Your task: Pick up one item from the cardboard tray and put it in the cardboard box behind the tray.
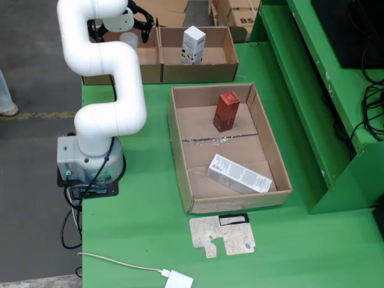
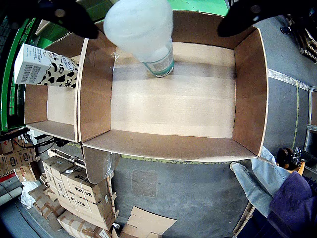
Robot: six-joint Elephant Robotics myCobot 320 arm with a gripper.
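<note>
Arm was reaching over the rear row of boxes, with the hand (image 1: pixel 123 24) above the left-hand cardboard box (image 1: pixel 150 63) as the fixed view showed it. In the wrist view the two black fingers (image 2: pixel 67 15) stood wide apart at the top of the frame, and the white cup (image 2: pixel 143 32) sat between them, its base on the box floor against the far wall. Neither finger appeared to touch the cup, so the hand read as open and holding nothing; true contact could not be confirmed, since the upper parts of the fingers were out of frame.

The neighbouring box (image 1: pixel 213 60) held an upright cow-print carton (image 1: pixel 193 45). The cardboard tray (image 1: pixel 186 156) on the green table (image 1: pixel 144 216) carried a red box (image 1: pixel 226 111) standing upright and a white-grey box (image 1: pixel 239 174) lying flat.

Judgement: the cup looked placed, with retreat next.

Risks:
- The cup was tall and narrow, so a finger brushing it on the way up could tip it.
- A sideways exit could snag the divider wall between the boxes.
- A person's legs (image 2: pixel 262 183) were visible beside the boxes, within a wide swing of the arm.
</note>
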